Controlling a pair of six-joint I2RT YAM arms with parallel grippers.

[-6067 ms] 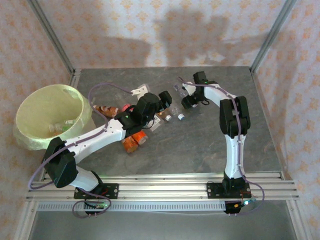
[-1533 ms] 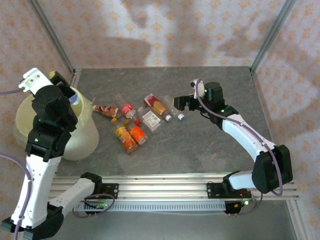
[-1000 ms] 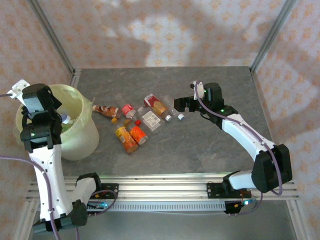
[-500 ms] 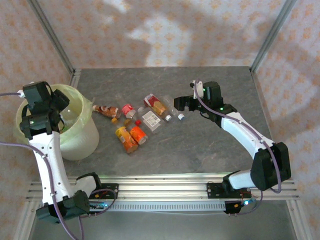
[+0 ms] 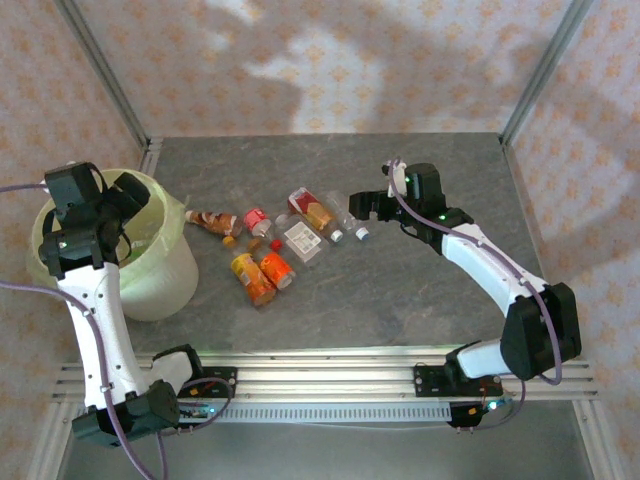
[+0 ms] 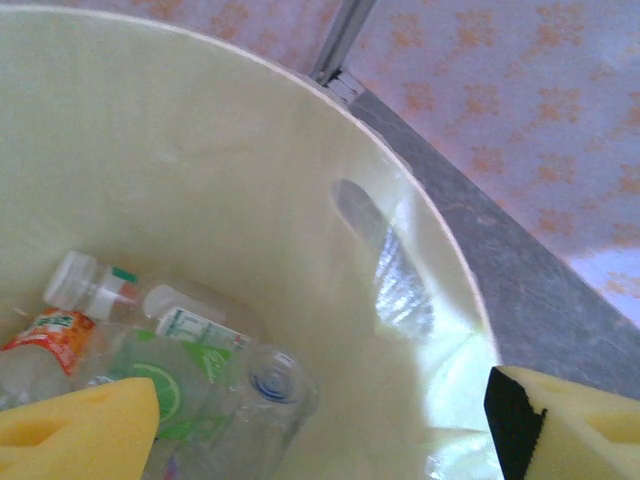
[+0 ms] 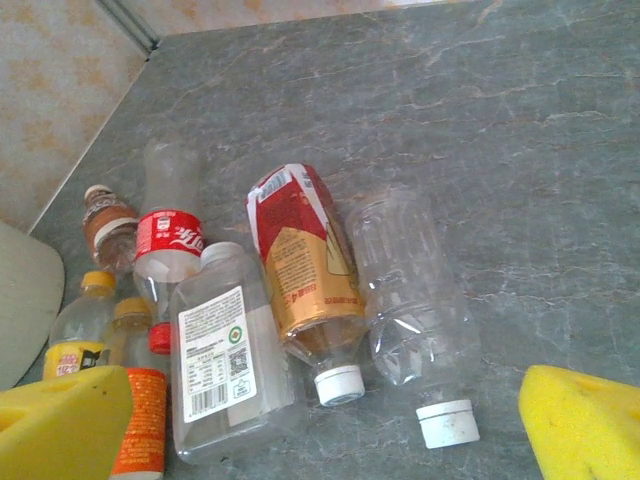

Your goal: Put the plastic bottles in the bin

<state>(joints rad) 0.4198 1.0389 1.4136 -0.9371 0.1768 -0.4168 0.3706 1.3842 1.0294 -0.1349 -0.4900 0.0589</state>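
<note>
The bin (image 5: 165,275), lined with a pale yellow-green bag, stands at the table's left. My left gripper (image 5: 120,205) hangs over its mouth, open, with nothing between the yellow pads (image 6: 85,430). Inside the bin (image 6: 200,180) lie a clear bottle (image 6: 265,395), a green-labelled one (image 6: 165,385) and a white-capped one (image 6: 90,290). Several plastic bottles lie in a cluster mid-table (image 5: 290,240). My right gripper (image 5: 365,208) hovers open just right of them. Below its jaws (image 7: 330,425) lie a red-and-gold labelled bottle (image 7: 305,270) and a clear white-capped bottle (image 7: 415,300).
A flat white-labelled bottle (image 7: 225,350), a red-labelled one (image 7: 168,240), a small brown one (image 7: 105,225), a yellow one (image 7: 75,335) and an orange one (image 7: 140,420) lie further left. The bin's edge (image 7: 25,310) shows beyond them. Metal frame posts (image 5: 100,75) stand at the back corners.
My left gripper has moved up and over the bin's mouth and its jaws have opened; the clear bottle it carried now lies inside. The right arm has moved up.
</note>
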